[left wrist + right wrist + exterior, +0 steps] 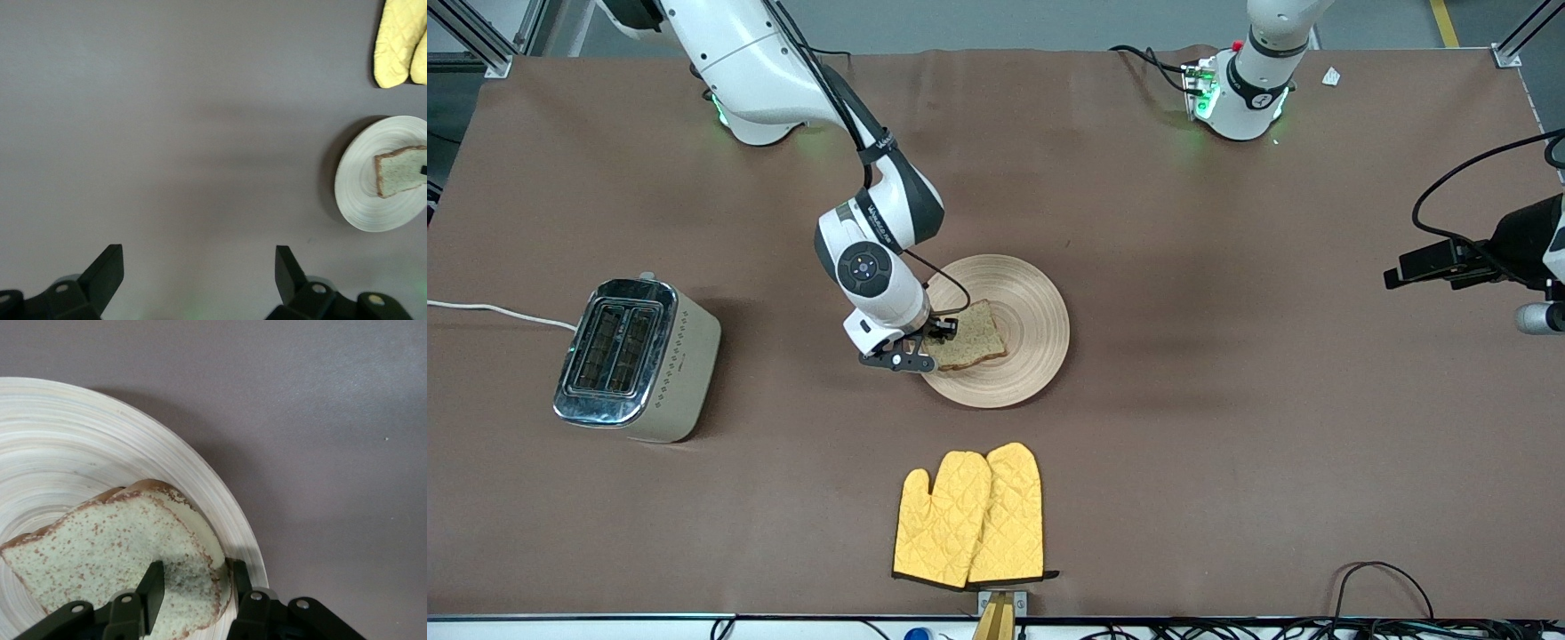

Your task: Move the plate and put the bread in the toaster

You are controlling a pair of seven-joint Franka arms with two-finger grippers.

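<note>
The brown-covered table [1227,356] carries everything, with the cream two-slot toaster [636,360] standing toward the right arm's end, slots up and nothing in them — well apart from the food, so the slice faces a long carry. The wooden plate [1014,311] sits mid-table. The pair of yellow oven mitts [969,516] lies nearer the front camera than the plate, playing no part for now.

The wholegrain bread slice [969,336] rests on the plate at the side toward the toaster, one edge propped up. The right gripper [192,583] is down at that edge with a finger on each face of the slice — straddling it, though whether it is pinched yet I cannot tell.

The left gripper [199,277] waits, fingers wide apart, over bare table.
</note>
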